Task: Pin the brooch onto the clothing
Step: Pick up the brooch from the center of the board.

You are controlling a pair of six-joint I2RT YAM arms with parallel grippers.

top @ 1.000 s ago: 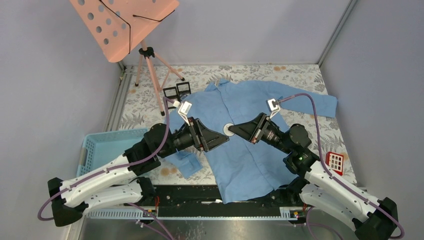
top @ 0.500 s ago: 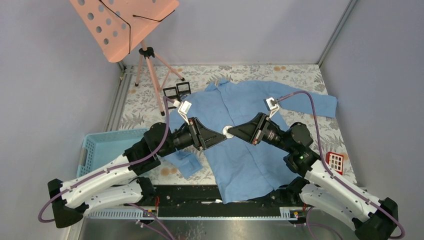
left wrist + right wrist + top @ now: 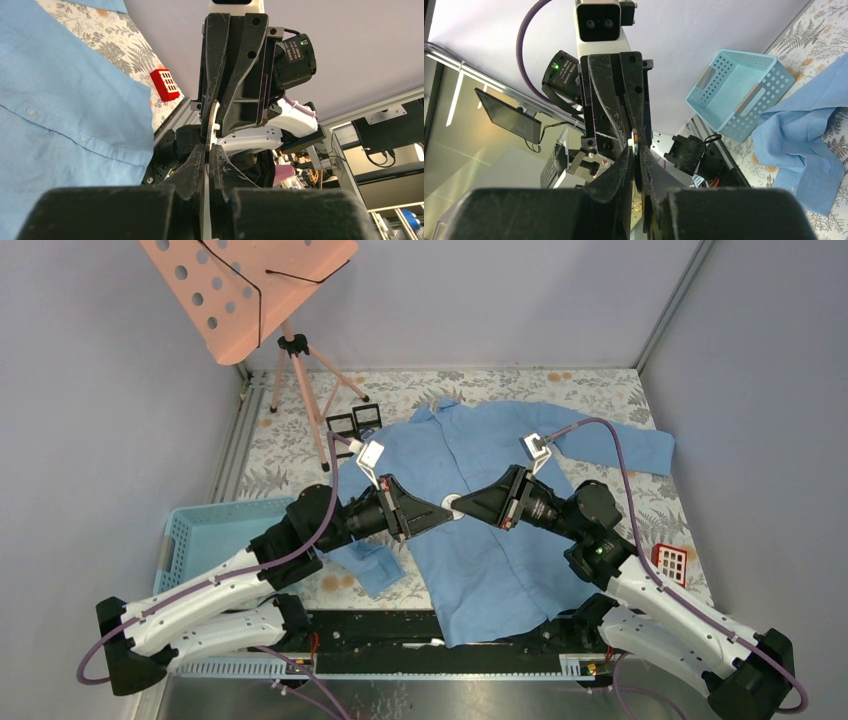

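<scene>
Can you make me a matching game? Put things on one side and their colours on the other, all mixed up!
Things:
1. brooch
2. basket
3. stand
4. block

Colours:
A. pink
B. red
C. white
D. light blue

Pairs: 1-C, 2-D, 3-A, 4-B

At centre the left gripper (image 3: 446,508) and right gripper (image 3: 461,506) meet on the brooch (image 3: 453,505), barring passage above the shirt (image 3: 480,560). Stand legs (image 3: 300,390) and black frames (image 3: 355,422) crowd 11 o'clock. The basket (image 3: 205,535) sits at 8, the red block (image 3: 670,560) at 4. The table (image 3: 590,390) is open at 1.
</scene>
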